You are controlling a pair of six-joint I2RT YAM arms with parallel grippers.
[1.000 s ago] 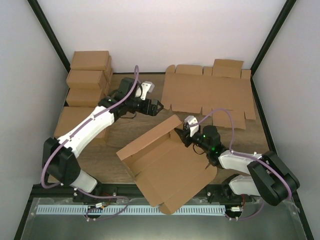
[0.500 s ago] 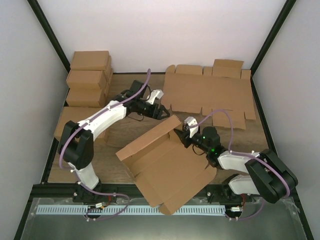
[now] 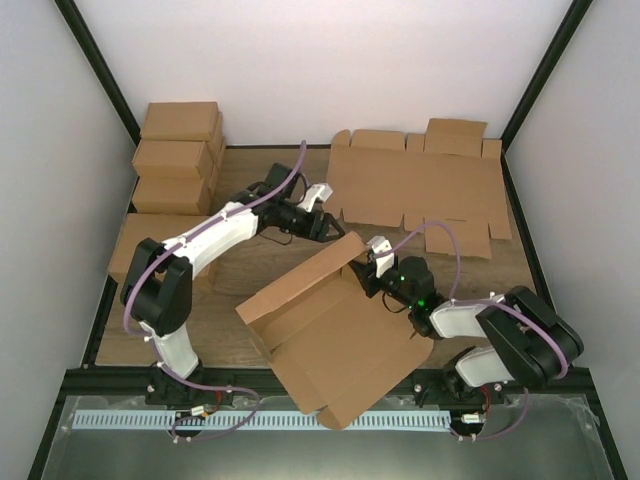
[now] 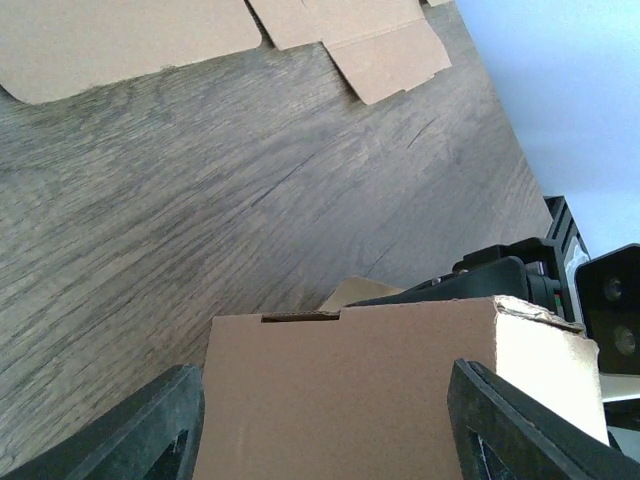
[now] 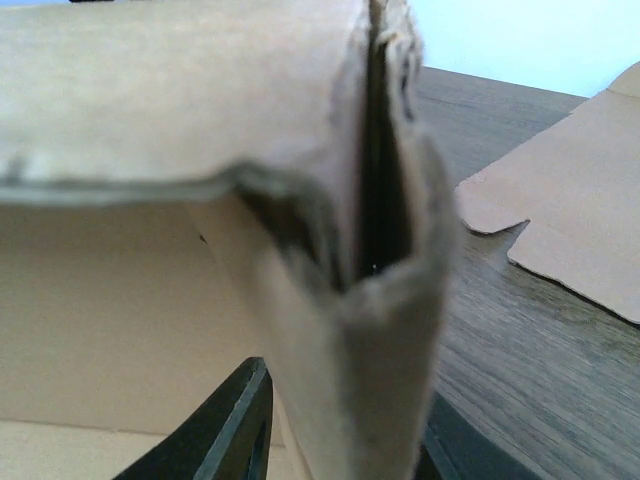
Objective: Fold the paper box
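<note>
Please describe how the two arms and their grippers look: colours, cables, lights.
Both arms have white shells on the links and black joints and bases. The left arm and the right arm each carry a looping purple cable. A small green light glows on the right arm. The left gripper and right gripper have black, tapered fingers.

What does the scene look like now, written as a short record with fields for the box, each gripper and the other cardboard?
paper box: in the middle, tray open, far wall raised
right gripper: shut on the raised wall's right end
left gripper: open, its fingertips at the wall's outer face
flat cardboard sheets: far right, lying flat
cartons: stacked, far left
</note>
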